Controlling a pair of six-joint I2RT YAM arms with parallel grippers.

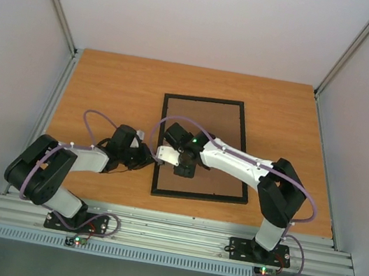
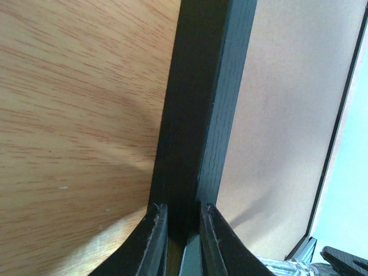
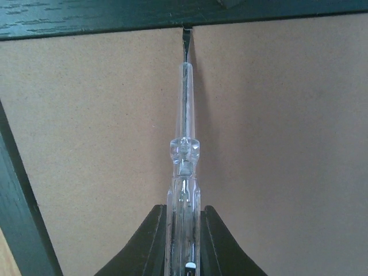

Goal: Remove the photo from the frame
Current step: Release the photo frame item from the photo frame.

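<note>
Item: frame (image 1: 205, 100), thin, black, lying back-up on the middle of the bench (image 1: 107, 90), with the brown board (image 3: 276, 144) filling the space inside its rails

Left gripper (image 2: 183, 210): clamping the frame's left rail, with one finger standing on the bare-wood side and one on the board side

Right gripper (image 3: 184, 210): gripping a clear-handled screwdriver (image 3: 184, 115), whose flat tip is touching the seam where the board is meeting a rail

Bare bench is showing beyond the left and far edges
</note>
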